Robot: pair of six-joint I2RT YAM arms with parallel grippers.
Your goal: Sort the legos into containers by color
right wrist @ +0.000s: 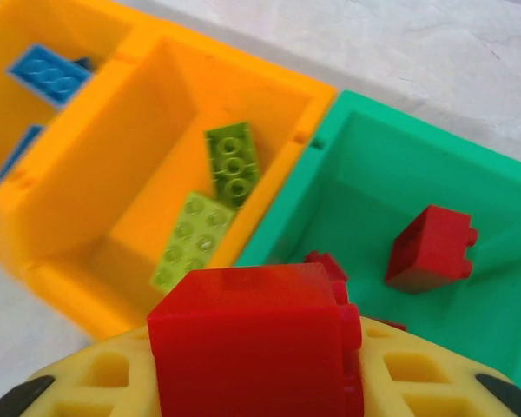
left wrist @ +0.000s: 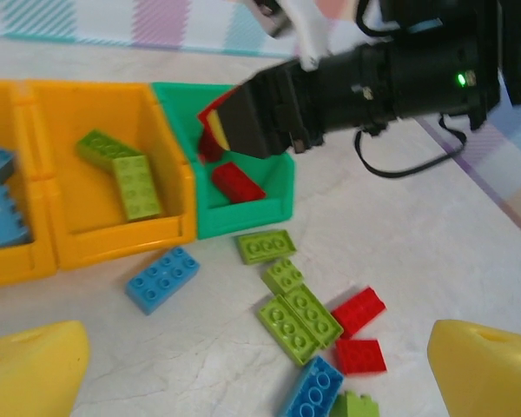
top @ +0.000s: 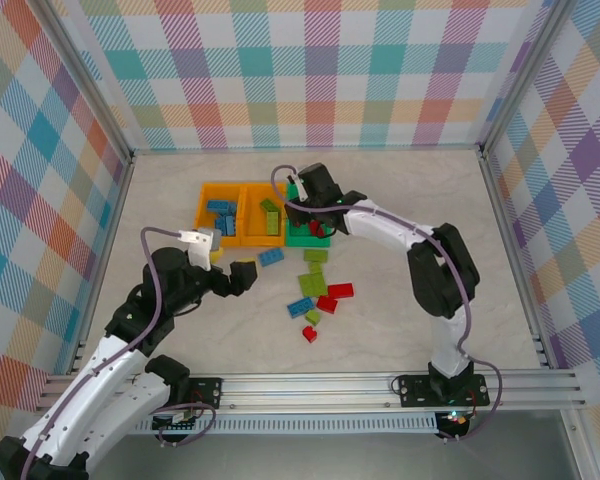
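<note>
My right gripper (right wrist: 260,387) is shut on a red lego (right wrist: 253,334), held over the left side of the green container (right wrist: 373,148), where red legos (right wrist: 430,248) lie. The middle orange container (right wrist: 148,174) holds lime legos (right wrist: 233,163). The left orange container (top: 220,215) holds blue ones (right wrist: 50,74). My left gripper (left wrist: 260,373) hovers open above the table, nothing between its yellow fingertips (left wrist: 30,369). Below it lie loose legos: lime (left wrist: 300,314), red (left wrist: 358,311) and blue (left wrist: 162,278). From above, the right gripper (top: 315,225) sits over the green container (top: 298,240).
The loose legos spread in front of the containers, from a blue one (top: 271,257) down to a red one (top: 310,334). The right arm (top: 400,235) reaches across from the right. Checked walls enclose the table; bare surface lies left and right of the pile.
</note>
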